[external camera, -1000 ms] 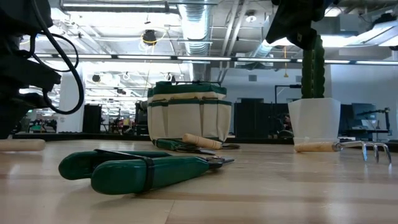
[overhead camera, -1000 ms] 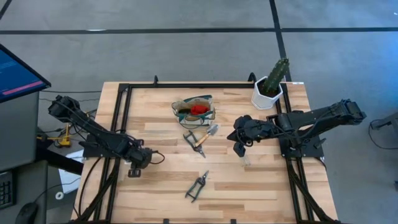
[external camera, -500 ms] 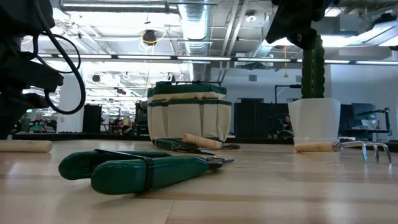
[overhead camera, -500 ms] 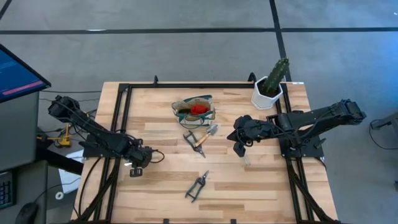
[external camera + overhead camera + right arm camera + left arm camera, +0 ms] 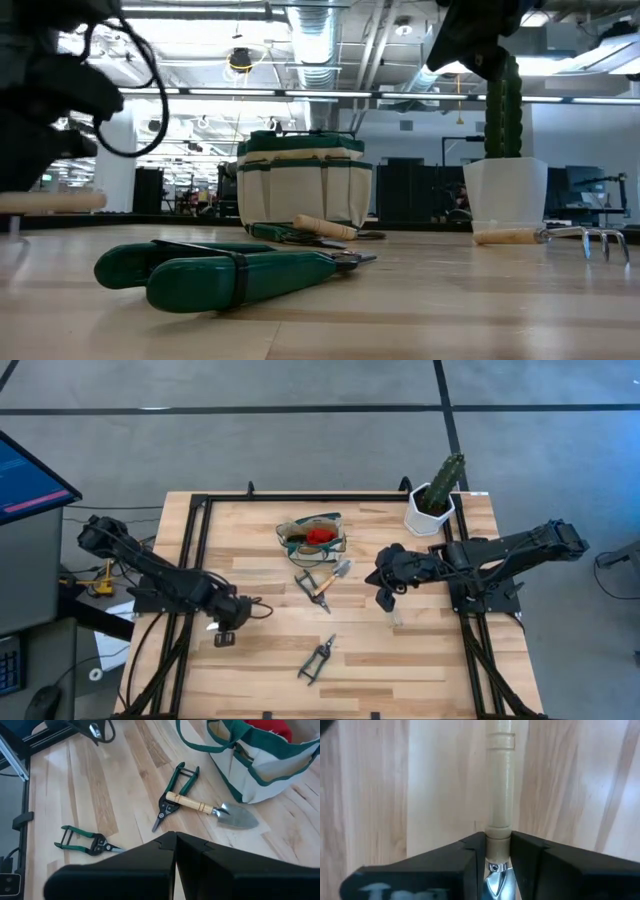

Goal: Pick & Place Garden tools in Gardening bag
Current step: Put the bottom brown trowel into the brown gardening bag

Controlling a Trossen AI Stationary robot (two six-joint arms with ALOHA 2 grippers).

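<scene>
We found the left pincer (image 5: pixel 226 632) at the lower left of the high view, closed on a wooden-handled tool (image 5: pixel 500 795). The left wrist view showed its fingers (image 5: pixel 470 855) clamped at the collar where handle meets metal, the handle's long axis running straight ahead of the pincer. In the low view the tool appeared clear of the table (image 5: pixel 400 650). The gardening bag (image 5: pixel 312 536) stood at upper centre, up and to the right of the held tool. The left arm was, in our judgement, the one placed to deliver. The right pincer (image 5: pixel 385 597) hung shut and empty, right of centre. Pruning shears (image 5: pixel 318 658), a trowel (image 5: pixel 215 811) and another pair of shears (image 5: pixel 172 795) remained on the table.
</scene>
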